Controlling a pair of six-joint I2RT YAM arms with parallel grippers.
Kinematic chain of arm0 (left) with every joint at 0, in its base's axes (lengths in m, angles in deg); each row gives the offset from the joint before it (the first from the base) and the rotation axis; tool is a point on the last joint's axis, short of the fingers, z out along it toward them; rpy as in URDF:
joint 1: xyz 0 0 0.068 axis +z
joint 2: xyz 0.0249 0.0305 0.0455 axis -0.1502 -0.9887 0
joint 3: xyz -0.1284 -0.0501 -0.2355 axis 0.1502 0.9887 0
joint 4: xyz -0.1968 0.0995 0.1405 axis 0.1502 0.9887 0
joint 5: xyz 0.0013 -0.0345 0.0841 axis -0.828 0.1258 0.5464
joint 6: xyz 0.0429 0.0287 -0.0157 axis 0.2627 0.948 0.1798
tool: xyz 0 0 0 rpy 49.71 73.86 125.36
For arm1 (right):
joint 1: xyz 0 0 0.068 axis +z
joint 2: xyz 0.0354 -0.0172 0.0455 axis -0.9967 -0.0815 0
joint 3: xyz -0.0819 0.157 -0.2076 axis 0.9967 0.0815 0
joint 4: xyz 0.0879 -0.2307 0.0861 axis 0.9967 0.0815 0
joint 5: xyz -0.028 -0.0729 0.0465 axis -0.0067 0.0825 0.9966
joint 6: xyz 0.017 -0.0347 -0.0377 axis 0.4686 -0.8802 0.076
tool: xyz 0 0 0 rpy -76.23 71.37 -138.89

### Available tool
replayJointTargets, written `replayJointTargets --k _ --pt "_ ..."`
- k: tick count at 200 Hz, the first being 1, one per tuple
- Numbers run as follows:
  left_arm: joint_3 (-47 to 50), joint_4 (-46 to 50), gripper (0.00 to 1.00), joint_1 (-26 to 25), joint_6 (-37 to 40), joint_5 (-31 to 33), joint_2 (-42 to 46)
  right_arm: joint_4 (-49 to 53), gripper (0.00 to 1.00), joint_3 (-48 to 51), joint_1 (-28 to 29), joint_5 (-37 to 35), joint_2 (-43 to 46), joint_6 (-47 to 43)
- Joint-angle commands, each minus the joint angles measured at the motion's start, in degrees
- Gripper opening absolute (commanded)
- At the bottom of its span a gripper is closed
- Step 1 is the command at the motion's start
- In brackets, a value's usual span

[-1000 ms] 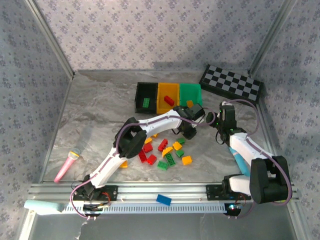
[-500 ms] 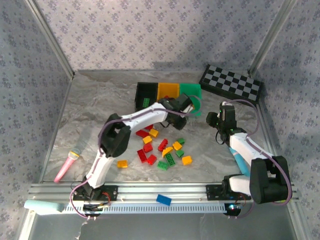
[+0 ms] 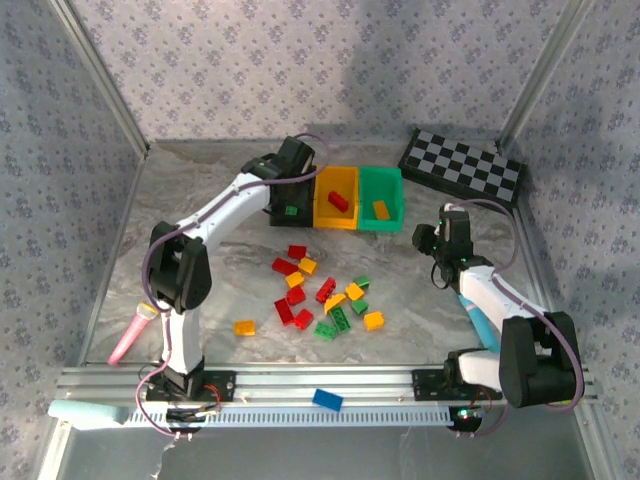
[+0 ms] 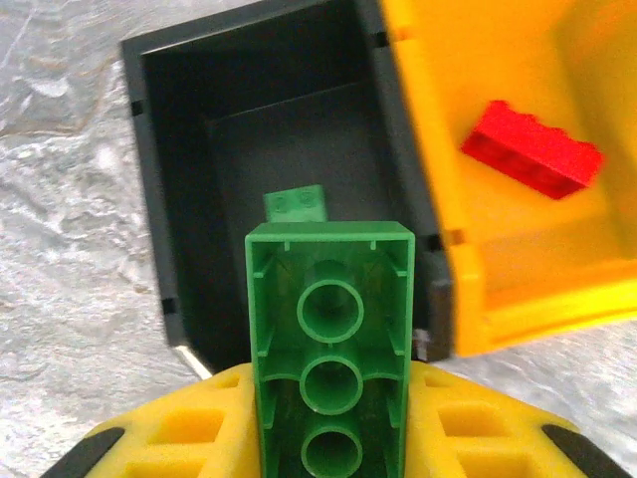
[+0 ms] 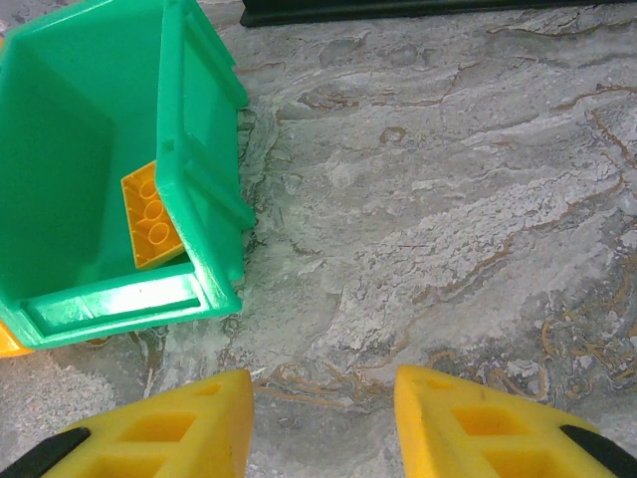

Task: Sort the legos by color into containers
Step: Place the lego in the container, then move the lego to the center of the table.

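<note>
We note the left gripper (image 4: 330, 438) clenched on a green brick (image 4: 330, 329), over the black bin (image 4: 159, 179), where a smaller green piece (image 4: 295, 203) lies. Our right gripper (image 5: 323, 418) stands parted above bare table (image 5: 448, 199) beside the green bin (image 5: 199, 149); loose bricks (image 3: 326, 290) mid-table

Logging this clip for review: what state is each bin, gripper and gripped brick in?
Left gripper: shut on green plastic brick.
Right gripper: open, empty.
Black plastic bin: upright, second green brick inside.
Yellow plastic bin: upright, one red brick inside.
Green plastic bin: upright, one orange brick inside.
</note>
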Motion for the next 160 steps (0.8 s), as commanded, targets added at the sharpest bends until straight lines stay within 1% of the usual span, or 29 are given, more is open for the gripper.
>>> replayJointTargets --k 1,12,23,33,53,76,79,89,125,140,160 --pt "-3.74 0.05 0.34 0.71 -1.16 0.83 -3.34 0.14 0.43 0.55 -0.28 -0.02 1.1 0.24" --pt "-6.14 1.11 0.49 1.34 -1.91 1.15 -5.03 0.28 0.43 0.58 -0.29 -0.13 1.19 0.17" --pt "-7.33 1.28 0.54 1.61 -2.12 1.05 -5.85 0.39 0.43 0.55 -0.24 -0.05 1.46 0.03" --pt "-7.36 0.79 0.57 1.57 -2.12 0.36 -5.73 0.49 0.44 0.61 -0.24 -0.05 1.7 -0.01" --pt "-4.94 -1.28 0.58 1.01 -2.99 -0.61 -3.57 0.72 0.44 0.63 -0.25 -0.49 1.83 -0.15" --pt "0.96 -2.23 0.58 0.07 -3.67 -0.27 1.17 0.58 0.44 0.61 -0.28 -0.34 1.75 -0.19" --pt "1.8 -3.78 0.58 -0.03 -3.82 -0.15 1.88 0.51 0.44 0.62 -0.24 -0.28 1.73 -0.12" --pt "5.3 -4.39 0.59 -0.36 -4.58 -0.02 4.28 0.32 0.44 0.63 -0.16 -0.14 1.51 -0.03" --pt "19.14 -6.72 0.59 -1.58 -9.79 -2.48 12.84 0.57 0.44 -0.31 -0.16 -0.09 0.01 -0.13" --pt "23.79 -6.81 0.59 -2.34 -11.45 -2.13 15.92 0.25 0.44 -0.21 -0.09 -0.01 -0.25 -0.07" --pt "28.75 -5.78 0.59 -2.43 -15.82 -3.35 19.08 0.2 0.44 -0.27 -0.02 0.12 -0.79 -0.02"
